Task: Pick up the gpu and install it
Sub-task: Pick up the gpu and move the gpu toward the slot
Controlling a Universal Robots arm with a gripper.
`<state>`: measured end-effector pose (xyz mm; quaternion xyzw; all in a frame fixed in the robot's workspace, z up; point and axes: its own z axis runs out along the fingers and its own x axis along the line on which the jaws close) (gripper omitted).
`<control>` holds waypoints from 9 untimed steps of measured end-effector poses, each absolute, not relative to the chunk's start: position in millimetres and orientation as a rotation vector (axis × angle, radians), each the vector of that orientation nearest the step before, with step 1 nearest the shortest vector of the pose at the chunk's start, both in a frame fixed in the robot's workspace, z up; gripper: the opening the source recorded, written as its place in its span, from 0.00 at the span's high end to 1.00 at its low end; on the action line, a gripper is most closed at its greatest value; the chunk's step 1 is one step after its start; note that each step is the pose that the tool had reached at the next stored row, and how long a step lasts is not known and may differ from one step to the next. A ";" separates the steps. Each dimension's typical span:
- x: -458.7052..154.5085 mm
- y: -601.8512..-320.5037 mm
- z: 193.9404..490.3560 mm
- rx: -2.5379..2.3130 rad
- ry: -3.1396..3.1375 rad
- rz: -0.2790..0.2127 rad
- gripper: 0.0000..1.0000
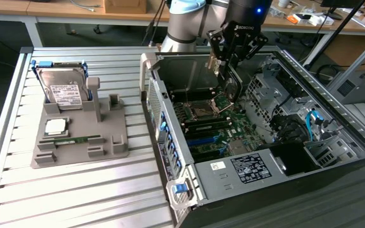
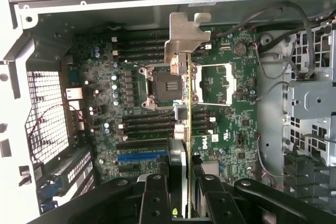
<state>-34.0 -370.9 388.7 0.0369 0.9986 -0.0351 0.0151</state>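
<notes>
Thin dark-green gpu (image 2: 187,72), silver end bracket, upright and edge-on in the pincer (image 2: 184,181), over the motherboard (image 2: 231,124).

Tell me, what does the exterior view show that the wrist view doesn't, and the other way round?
Exterior view: the slatted table, the gray holder with the hard drive and memory stick. Wrist view: the round coin battery, close up. Both: the open computer case, its motherboard with the CPU socket, and the gpu clamped edge-on in the tool.
</notes>
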 end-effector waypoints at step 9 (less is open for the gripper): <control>-34.1 -370.9 386.1 0.115 3.107 -0.109 0.73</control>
